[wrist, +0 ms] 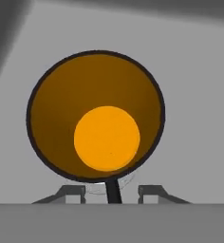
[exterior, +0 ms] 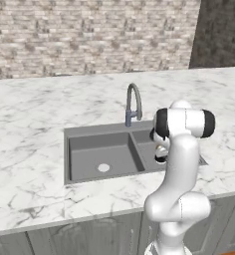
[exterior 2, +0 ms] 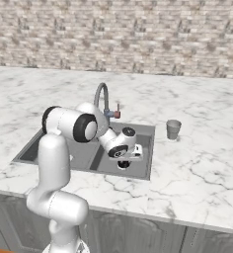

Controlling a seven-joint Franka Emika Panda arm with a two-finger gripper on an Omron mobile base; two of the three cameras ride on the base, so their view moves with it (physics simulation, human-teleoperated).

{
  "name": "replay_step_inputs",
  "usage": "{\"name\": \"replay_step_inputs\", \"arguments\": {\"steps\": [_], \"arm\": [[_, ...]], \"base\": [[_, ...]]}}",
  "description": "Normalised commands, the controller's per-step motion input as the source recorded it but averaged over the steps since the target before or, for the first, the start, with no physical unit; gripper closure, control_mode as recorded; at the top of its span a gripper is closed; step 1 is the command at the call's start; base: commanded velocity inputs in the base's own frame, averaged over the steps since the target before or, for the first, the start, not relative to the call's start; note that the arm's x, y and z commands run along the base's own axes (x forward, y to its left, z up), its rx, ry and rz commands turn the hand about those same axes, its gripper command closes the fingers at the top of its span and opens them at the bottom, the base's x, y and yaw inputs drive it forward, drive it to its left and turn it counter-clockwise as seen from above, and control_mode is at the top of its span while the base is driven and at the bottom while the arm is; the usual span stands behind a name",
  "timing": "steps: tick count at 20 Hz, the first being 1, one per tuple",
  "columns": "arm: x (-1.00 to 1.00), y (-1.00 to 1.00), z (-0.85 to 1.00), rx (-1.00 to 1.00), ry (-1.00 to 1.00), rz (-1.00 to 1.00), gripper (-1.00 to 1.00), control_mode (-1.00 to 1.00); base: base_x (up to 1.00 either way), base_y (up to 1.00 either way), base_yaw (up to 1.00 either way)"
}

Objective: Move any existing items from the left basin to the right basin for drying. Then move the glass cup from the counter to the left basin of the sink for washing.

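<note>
Seen from above, mug (wrist: 96, 116) glows orange inside.

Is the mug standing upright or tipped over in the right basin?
Upright. The hand view looks straight down into the mug's round open mouth, orange bottom centred inside, on the grey floor of the right basin.

Mug (wrist: 96, 116) in right basin (exterior 2: 138, 136) (cup (exterior 2: 173, 129) on counter (exterior 2: 197, 163)).

Kitchen: marble counter (exterior: 30, 124), double sink (exterior: 89, 133), faucet (exterior: 133, 102)
</note>
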Motion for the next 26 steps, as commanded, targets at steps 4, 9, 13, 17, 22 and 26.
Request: {"name": "replay_step_inputs", "arguments": {"steps": [4, 9, 13, 17, 22, 26], "arm": [[-0.24, 0.00, 0.78, 0.06, -0.07, 0.00, -1.00, -1.00], [-0.16, -0.02, 1.00, 0.02, -0.06, 0.00, -1.00, -1.00], [-0.28, -0.24, 1.00, 0.00, -0.05, 0.03, -1.00, -1.00], [-0.29, -0.41, 1.00, -0.04, -0.04, 0.06, -1.00, -1.00], [-0.11, -0.55, 1.00, -0.11, -0.01, 0.07, -1.00, -1.00], [0.00, -0.75, 0.61, -0.23, -0.05, 0.14, -1.00, -1.00]], "base": [[0.00, 0.00, 0.00], [0.00, 0.00, 0.00], [0.00, 0.00, 0.00], [0.00, 0.00, 0.00], [0.00, 0.00, 0.00], [0.00, 0.00, 0.00]]}}
